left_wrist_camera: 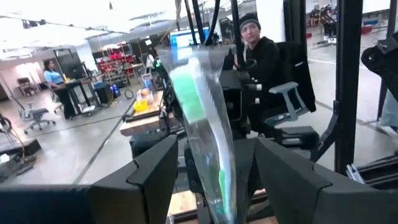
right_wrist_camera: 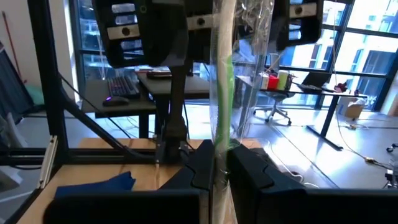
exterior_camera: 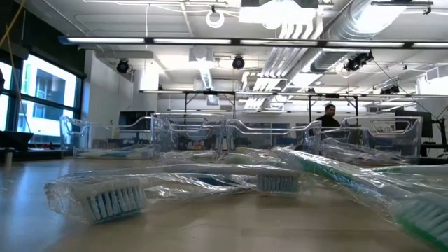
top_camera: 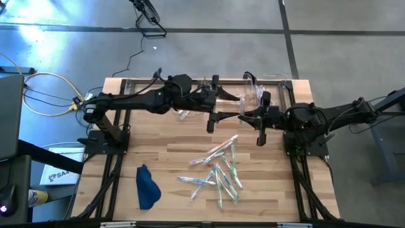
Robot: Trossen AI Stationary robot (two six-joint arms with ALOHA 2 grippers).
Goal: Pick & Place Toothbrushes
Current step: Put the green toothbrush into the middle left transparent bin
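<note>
**Two arms meet over a bench strewn with wrapped toothbrushes**

A wooden bench stands on a grey floor, with an open workshop of desks, ducts and ceiling lights behind it. In the lower centre-right of the high view the toothbrushes lie in a loose, overlapping heap, each sealed in a clear glossy wrapper, with pale pink, green and blue handles showing through. The low view looks straight across them: bristle heads press against crinkled film, and the farther ones are too blurred to count. A dark blue cloth lies crumpled at the lower left, well apart from the heap.

Above the heap, near frame centre, the two arms reach toward each other. The right gripper has its fingers pressed together, pinching a green-handled toothbrush that stands upright in its wrapper. The left gripper has its fingers spread on either side of the same wrapped brush; whether they touch it cannot be told.

Clear plastic bins sit along the bench's upper edge, partly hidden by the arms. A box at the far lower left carries lettering too small to read. A person in dark clothes sits beyond the bench in the left wrist view.
</note>
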